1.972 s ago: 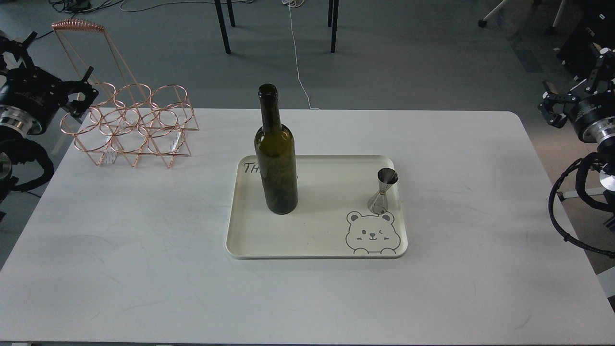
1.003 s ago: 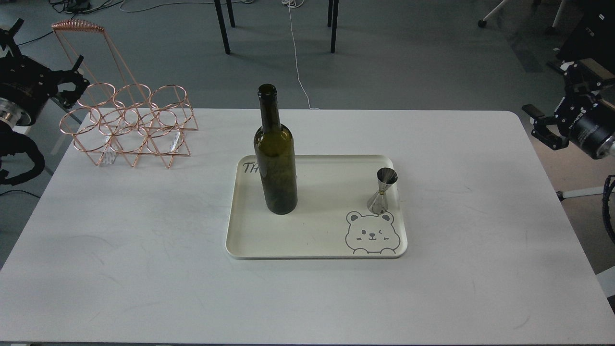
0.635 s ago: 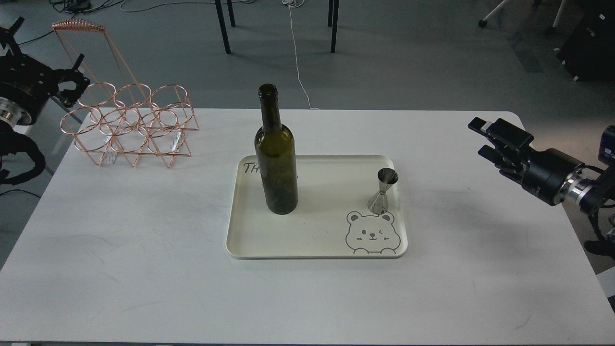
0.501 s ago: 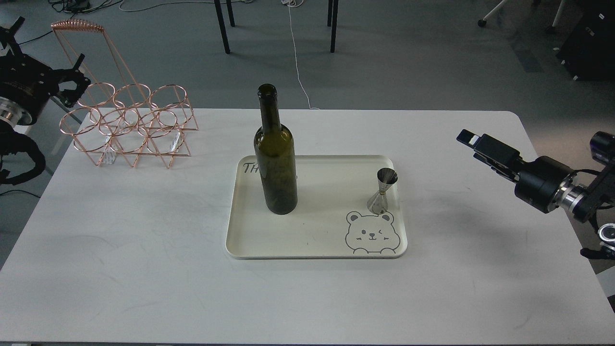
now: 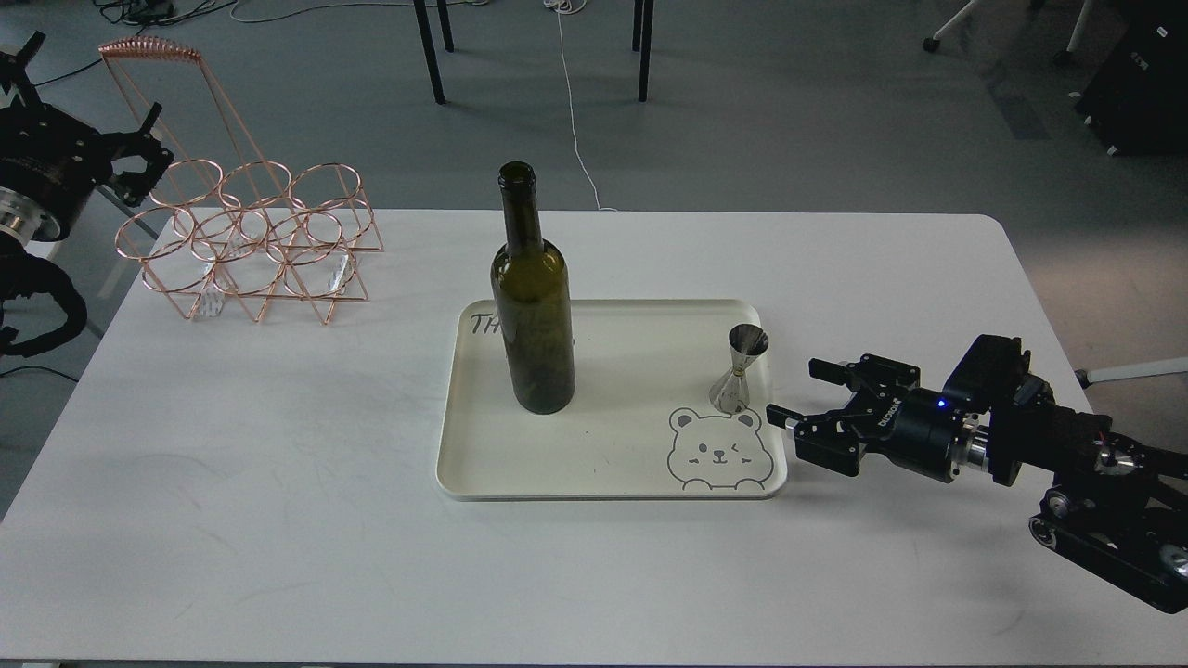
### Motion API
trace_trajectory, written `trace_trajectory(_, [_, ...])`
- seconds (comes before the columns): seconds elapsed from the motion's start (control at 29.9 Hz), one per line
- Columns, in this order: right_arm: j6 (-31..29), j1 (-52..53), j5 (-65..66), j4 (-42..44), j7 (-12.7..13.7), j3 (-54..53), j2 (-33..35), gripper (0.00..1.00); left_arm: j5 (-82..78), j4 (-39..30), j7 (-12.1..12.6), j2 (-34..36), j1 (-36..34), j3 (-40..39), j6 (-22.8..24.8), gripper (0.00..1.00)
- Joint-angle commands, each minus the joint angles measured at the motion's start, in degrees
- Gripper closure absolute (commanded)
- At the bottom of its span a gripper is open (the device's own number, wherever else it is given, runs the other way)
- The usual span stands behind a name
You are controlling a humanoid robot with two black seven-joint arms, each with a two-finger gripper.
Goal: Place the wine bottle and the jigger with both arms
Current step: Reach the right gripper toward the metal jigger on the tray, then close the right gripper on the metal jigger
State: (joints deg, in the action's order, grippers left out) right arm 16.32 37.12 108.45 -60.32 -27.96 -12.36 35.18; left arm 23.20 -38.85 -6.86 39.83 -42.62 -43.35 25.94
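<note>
The dark olive-green wine bottle [image 5: 532, 315] stands upright on the left half of a cream tray [image 5: 603, 464] with a bear drawing. The steel jigger [image 5: 739, 369] stands upright near the tray's right edge. My right gripper [image 5: 796, 391] is open, low over the table just right of the tray. Its fingers point left at the jigger, a short gap away, and hold nothing. My left gripper [image 5: 153, 139] is open and empty at the far left edge, off the table, beside the copper rack.
A copper wire bottle rack [image 5: 251, 241] with several rings stands at the table's back left corner. The white table [image 5: 278, 520] reaches past the tray on all sides. Chair legs and cables are on the floor behind.
</note>
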Motion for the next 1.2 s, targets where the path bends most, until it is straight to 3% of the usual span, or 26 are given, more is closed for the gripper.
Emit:
trace_trajectory(0.0, [0.1, 2.4, 0.2, 4.2, 0.0, 2.3, -4.1, 0.30, 0.0, 0.0, 0.0, 0.2, 0.0, -0.1, 0.1, 0.01])
trace_trajectory(0.17, [0.9, 3.6, 0.1, 8.1, 0.0, 2.4, -8.6, 0.34, 0.0, 0.1, 0.0, 0.2, 0.0, -0.1, 0.7, 0.01])
trace_trajectory(0.5, [2.1, 4.9, 0.1, 10.0, 0.0, 2.5, -9.9, 0.34, 0.0, 0.1, 0.0, 0.2, -0.1, -0.2, 0.7, 0.01])
trace_trajectory(0.74, [2.1, 5.1, 0.1, 11.9, 0.0, 2.9, -12.3, 0.66, 0.0, 0.1, -0.1, 0.2, -0.2, -0.2, 0.6, 0.01])
trace_trajectory(1.07, [2.3, 5.8, 0.1, 12.1, 0.0, 2.9, -12.0, 0.93, 0.0, 0.1, -0.1, 0.2, -0.9, -0.2, 0.6, 0.01])
trace_trajectory(1.17, [3.0, 5.9, -0.2, 11.6, 0.0, 2.4, -11.4, 0.96, 0.0, 0.1, -0.1, 0.3, -0.9, -0.2, 0.4, 0.01])
